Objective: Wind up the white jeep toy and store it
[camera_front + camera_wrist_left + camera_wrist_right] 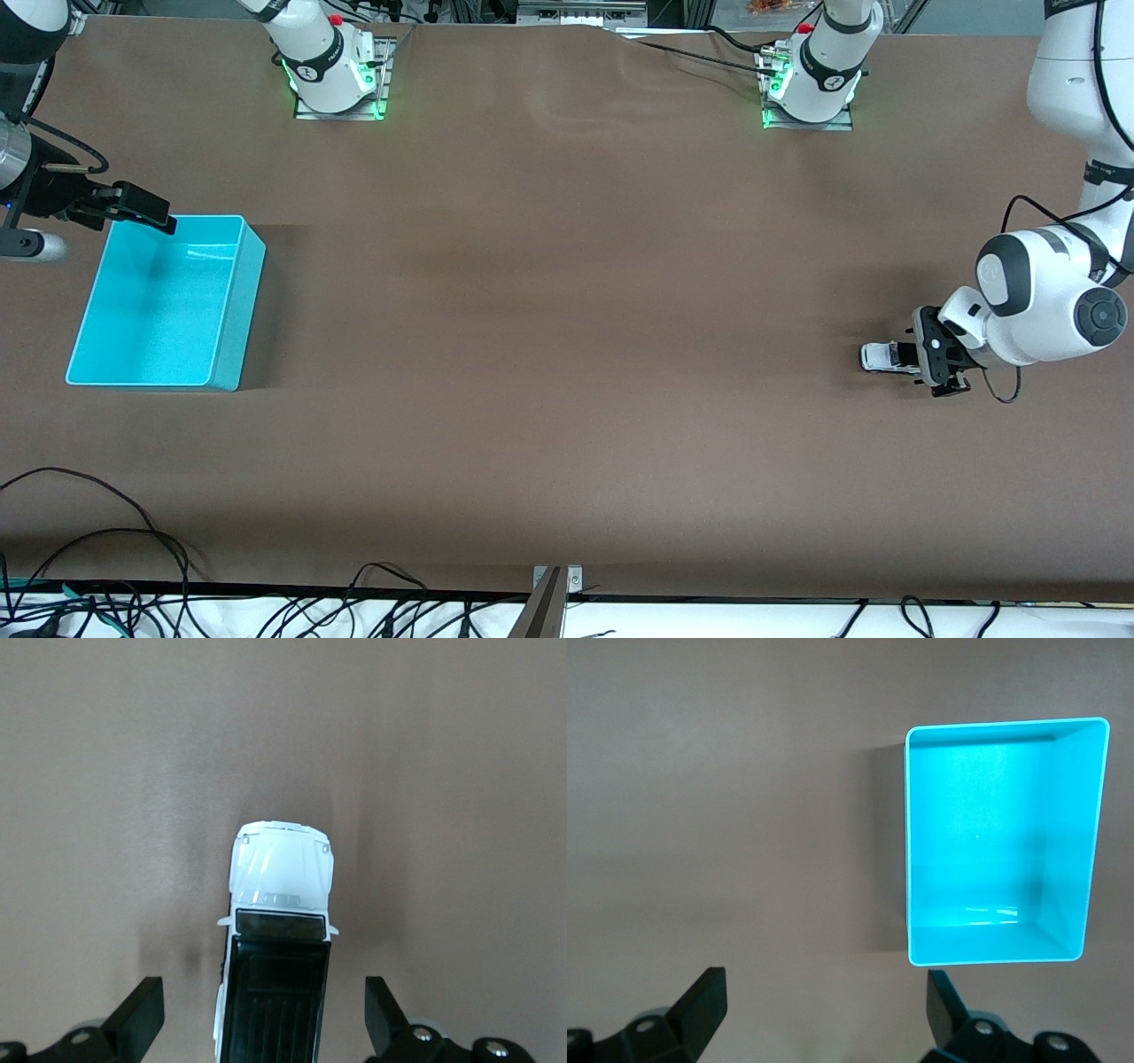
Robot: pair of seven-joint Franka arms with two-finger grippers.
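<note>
We are looking first at the turquoise bin (168, 306), an open rectangular tub of smooth, glossy plastic with thin rounded rims, sitting on the table (567, 354) at the right arm's end. Its inside is showing only bare, shiny floor and walls, with a dark shadow from the arm falling across one corner.

We are finding the white jeep toy (886, 357) at the left arm's end of the table, well apart from the bin, standing on its wheels on the brown surface. The left gripper (921, 359) is hanging low over the jeep's rear part, and in the left wrist view (266, 1014) we are seeing its two black fingers (142, 1019) spread wide, one on each side of the toy (279, 939), with clear gaps between pads and body, so nothing is being pinched. The white hood is sticking out past the fingertips.

The toy is boxy and small, with a glossy white hood, a dark windscreen and a black ribbed roof.

The right gripper (142, 213) is waiting above the bin's rim farthest from the front camera, its fingers (700, 1005) also standing apart and holding nothing.

The table is wearing a matte brown cover, slightly wrinkled near the arm bases.
</note>
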